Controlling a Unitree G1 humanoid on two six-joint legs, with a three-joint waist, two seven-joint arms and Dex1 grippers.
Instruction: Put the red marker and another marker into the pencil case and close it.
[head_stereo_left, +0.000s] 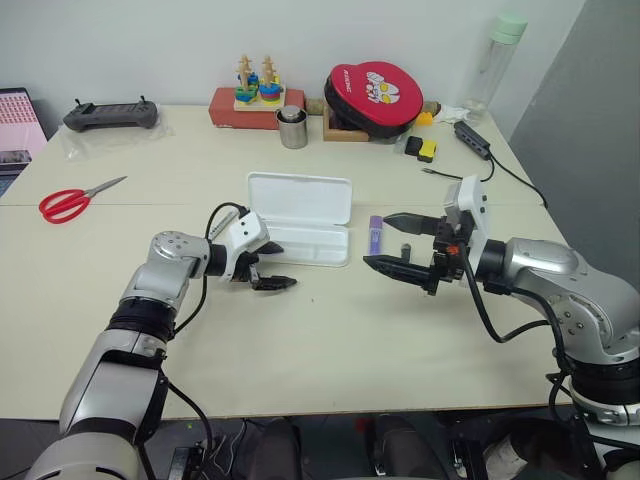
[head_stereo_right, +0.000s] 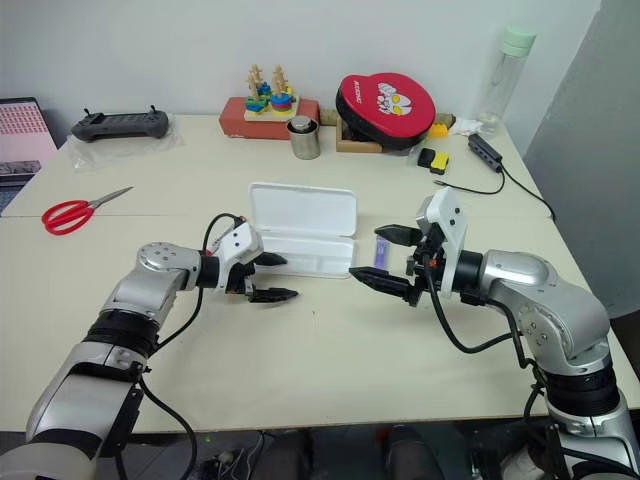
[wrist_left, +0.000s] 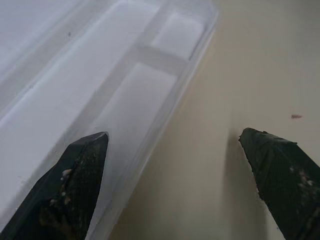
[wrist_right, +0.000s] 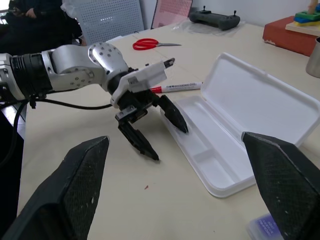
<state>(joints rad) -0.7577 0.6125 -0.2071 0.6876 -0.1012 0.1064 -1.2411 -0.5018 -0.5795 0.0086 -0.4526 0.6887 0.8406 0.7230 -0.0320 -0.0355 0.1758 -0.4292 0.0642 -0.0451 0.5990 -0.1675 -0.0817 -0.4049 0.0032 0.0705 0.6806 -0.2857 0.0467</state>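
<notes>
- Left eye view sets the pencil case (head_stereo_left: 300, 215) as the landmark: it lies open on the beige surface (head_stereo_left: 330, 340), its lid hinged back on the far side and its shallow compartments bare.
- Left tool (head_stereo_left: 270, 266) hangs at the case's near left corner, fingers spread wide and holding nothing; in the left wrist view one fingertip (wrist_left: 75, 185) sits over the case's tray and the other over the bare surface beside it.
- Right tool (head_stereo_left: 398, 243) hovers off the case's right end, its fingers also spread wide and empty, pointing towards the case.
- Purple marker (head_stereo_left: 376, 236) lies on the surface just beside the case's right end, between the case and the right tool.
- Small dark stubby cylinder (head_stereo_left: 406, 247) lies a little farther right of the case than the purple marker, close under the right tool.
- Red marker (wrist_right: 175, 88) lies on the surface near the case's left end, seen in the right wrist view behind the left tool; it is apart from the case.
- Red-handled scissors (head_stereo_left: 72, 201) lie well to the left of the case.
- Beyond the case, near the wall, stand a metal cup (head_stereo_left: 292, 128), a red round pouch (head_stereo_left: 374, 96) and a clear bottle (head_stereo_left: 495, 62).
</notes>
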